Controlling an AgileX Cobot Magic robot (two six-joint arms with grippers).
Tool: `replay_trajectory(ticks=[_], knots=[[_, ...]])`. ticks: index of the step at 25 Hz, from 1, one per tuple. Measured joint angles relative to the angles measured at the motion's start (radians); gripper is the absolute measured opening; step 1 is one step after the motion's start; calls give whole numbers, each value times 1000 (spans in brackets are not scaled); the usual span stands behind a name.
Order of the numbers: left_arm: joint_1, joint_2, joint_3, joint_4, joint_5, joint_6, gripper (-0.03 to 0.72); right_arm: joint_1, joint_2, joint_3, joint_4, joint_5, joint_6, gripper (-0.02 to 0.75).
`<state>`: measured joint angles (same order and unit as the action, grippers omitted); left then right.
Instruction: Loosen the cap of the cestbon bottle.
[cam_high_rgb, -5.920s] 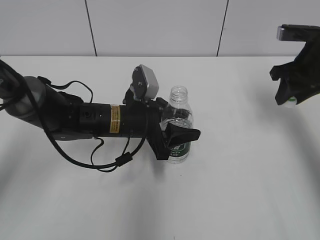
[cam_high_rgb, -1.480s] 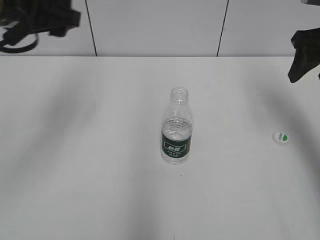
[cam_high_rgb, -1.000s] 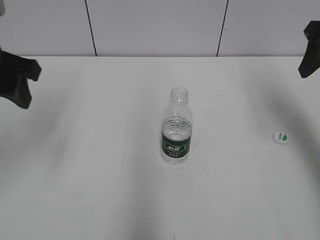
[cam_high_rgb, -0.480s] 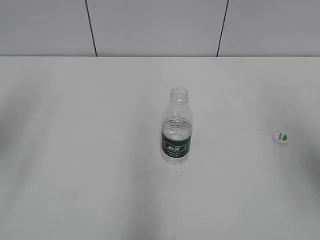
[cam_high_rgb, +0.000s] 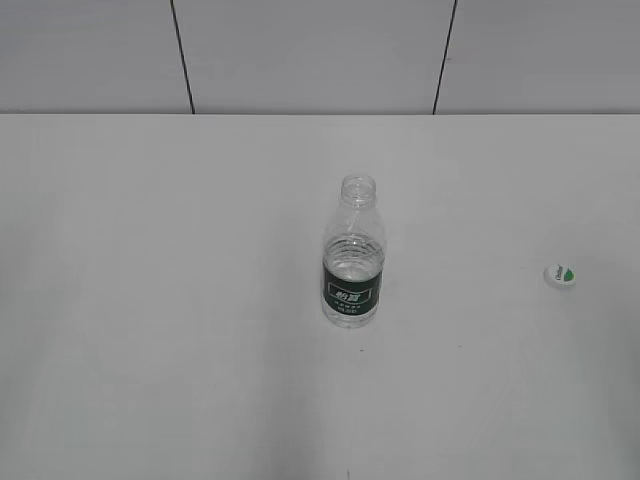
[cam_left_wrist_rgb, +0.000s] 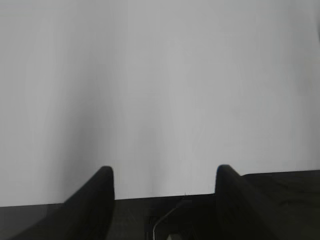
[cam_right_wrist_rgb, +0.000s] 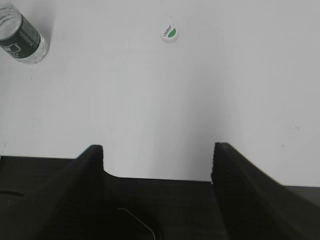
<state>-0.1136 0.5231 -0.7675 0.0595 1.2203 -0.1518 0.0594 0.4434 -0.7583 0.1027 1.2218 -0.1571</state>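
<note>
The cestbon bottle (cam_high_rgb: 353, 255) stands upright in the middle of the white table, with no cap on its open neck. Its lower part also shows in the right wrist view (cam_right_wrist_rgb: 22, 37) at the top left. The white cap (cam_high_rgb: 560, 275) with its green half-circle lies flat on the table at the right, apart from the bottle; it also shows in the right wrist view (cam_right_wrist_rgb: 170, 33). Neither arm shows in the exterior view. My left gripper (cam_left_wrist_rgb: 164, 172) is open and empty over bare table. My right gripper (cam_right_wrist_rgb: 158, 150) is open and empty, well short of the cap.
The white table (cam_high_rgb: 150, 300) ends at a grey panelled wall (cam_high_rgb: 300, 50) with two dark vertical seams at the back.
Both arms have drawn away out of the exterior view, the left off to the left, the right off to the right. The bottle has not moved, but the cap has gone from the right gripper to the table.
</note>
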Motion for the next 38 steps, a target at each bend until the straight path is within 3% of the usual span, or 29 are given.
replay_trajectory(ticks=[11, 17, 29, 38], knots=[[0, -520, 157, -52, -51, 178, 356, 0, -376, 214, -5, -13, 0, 521], [0, -530, 220, -131, -137, 261, 314, 0, -450, 244, -8, -93, 0, 521], [2, -530, 228, -138, -162, 269, 290, 0, -450, 258, -9, -120, 11, 521], [84, -530, 229, -142, -162, 269, 289, -18, -450, 258, -41, -121, 17, 521]])
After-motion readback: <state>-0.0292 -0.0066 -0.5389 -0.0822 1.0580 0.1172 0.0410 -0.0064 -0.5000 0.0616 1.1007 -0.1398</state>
